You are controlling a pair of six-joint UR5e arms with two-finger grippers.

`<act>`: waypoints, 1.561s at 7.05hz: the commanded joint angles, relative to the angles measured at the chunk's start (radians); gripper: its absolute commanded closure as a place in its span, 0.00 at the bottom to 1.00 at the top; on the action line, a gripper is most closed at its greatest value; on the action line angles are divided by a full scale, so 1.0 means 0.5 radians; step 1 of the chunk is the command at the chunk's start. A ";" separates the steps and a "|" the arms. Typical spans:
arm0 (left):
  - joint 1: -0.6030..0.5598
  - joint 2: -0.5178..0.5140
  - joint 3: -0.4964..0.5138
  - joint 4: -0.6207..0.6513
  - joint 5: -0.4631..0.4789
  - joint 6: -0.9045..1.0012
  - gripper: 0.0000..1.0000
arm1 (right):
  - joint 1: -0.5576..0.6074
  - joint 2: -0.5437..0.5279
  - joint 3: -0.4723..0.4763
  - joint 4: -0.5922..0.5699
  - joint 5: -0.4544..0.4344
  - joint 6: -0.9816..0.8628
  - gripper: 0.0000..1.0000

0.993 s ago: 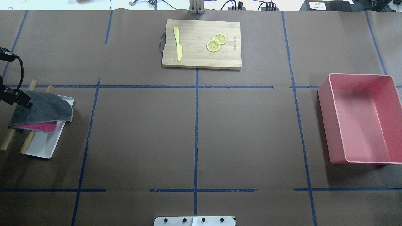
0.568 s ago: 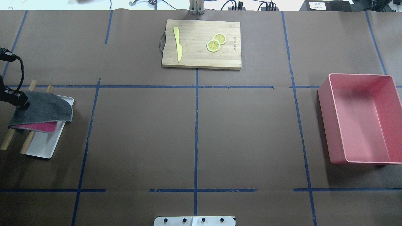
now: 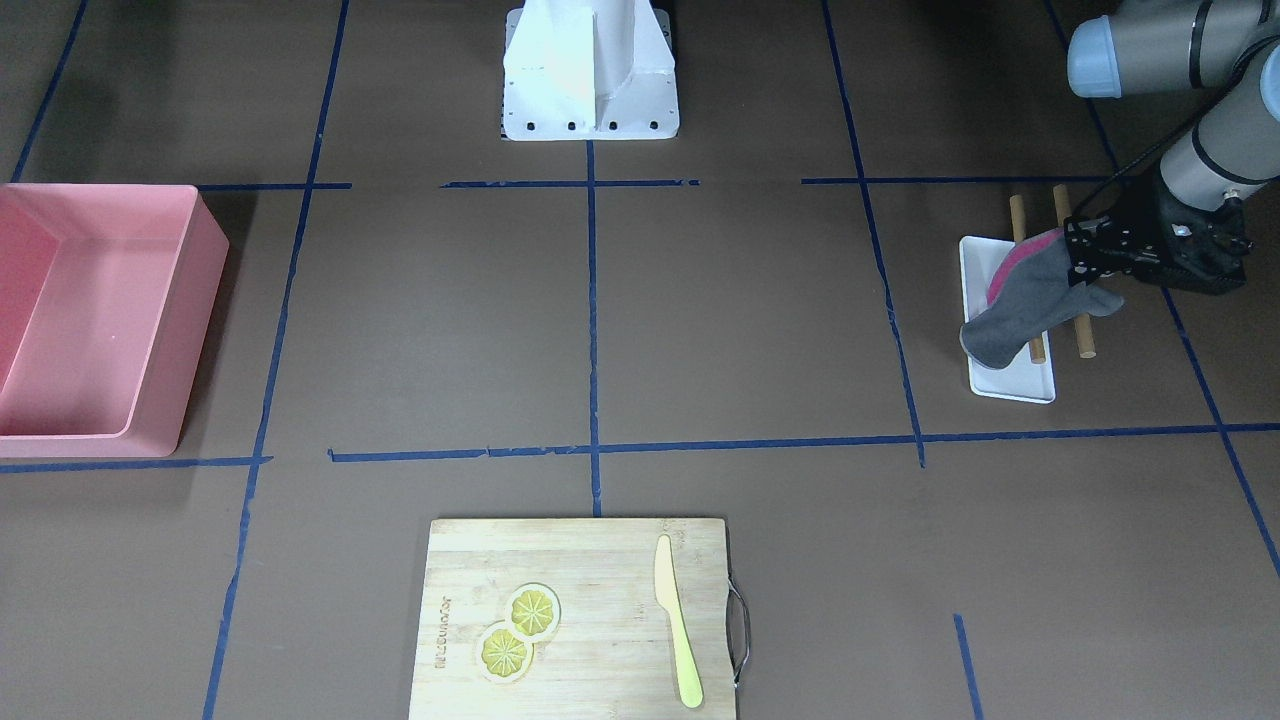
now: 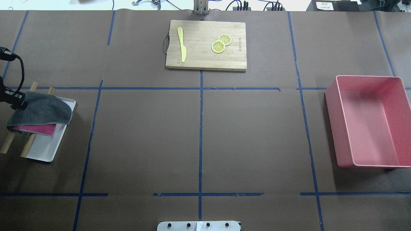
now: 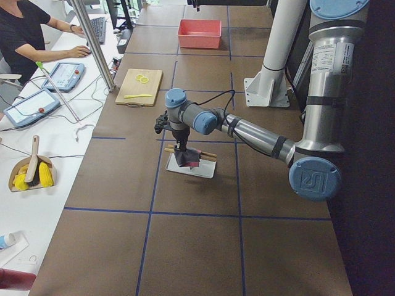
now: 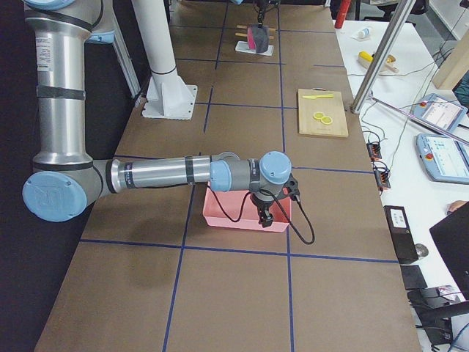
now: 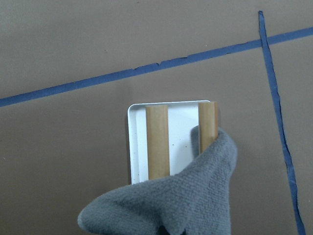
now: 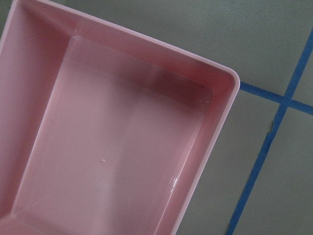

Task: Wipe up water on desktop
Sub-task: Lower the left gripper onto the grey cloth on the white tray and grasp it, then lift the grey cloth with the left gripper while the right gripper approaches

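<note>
The desktop [image 4: 144, 138] is dark brown with blue tape lines; no water shows on it. My left gripper [image 4: 16, 102] is shut on the edge of a grey cloth [image 4: 45, 110] with a pink underside. The cloth hangs over two wooden rods [image 4: 27, 147] held above a small white tray [image 4: 43, 150]. In the front view the gripper [image 3: 1085, 262] holds the cloth [image 3: 1025, 305] above the tray [image 3: 1010, 385]. The left wrist view shows the cloth [image 7: 171, 205] over the rods [image 7: 157, 142]. My right gripper [image 6: 265, 214] hangs over the pink bin [image 6: 227, 216]; I cannot tell whether it is open or shut.
The empty pink bin [image 4: 369, 122] stands at the right edge of the overhead view. A bamboo cutting board [image 4: 205, 45] with a yellow knife [image 4: 182, 45] and two lemon slices [image 4: 221, 43] lies at the far middle. The robot base [image 3: 590, 70] stands at the near middle.
My left gripper has moved a little toward the overhead view's left edge, drawing the grey cloth with it. The right side has not changed.
</note>
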 commanded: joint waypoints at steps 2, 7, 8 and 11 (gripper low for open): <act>0.061 -0.269 -0.211 0.020 -0.052 -0.724 1.00 | -0.106 0.045 0.039 0.243 0.001 0.275 0.01; 0.828 -1.144 0.030 0.020 0.340 -1.876 1.00 | -0.784 0.182 0.064 1.536 -0.287 1.730 0.00; 0.834 -1.291 0.144 -0.001 0.337 -2.111 1.00 | -0.867 0.247 0.143 1.536 -0.336 1.871 0.01; 0.844 -1.397 0.306 -0.339 0.349 -2.918 1.00 | -1.226 0.480 0.312 1.527 -0.707 2.243 0.00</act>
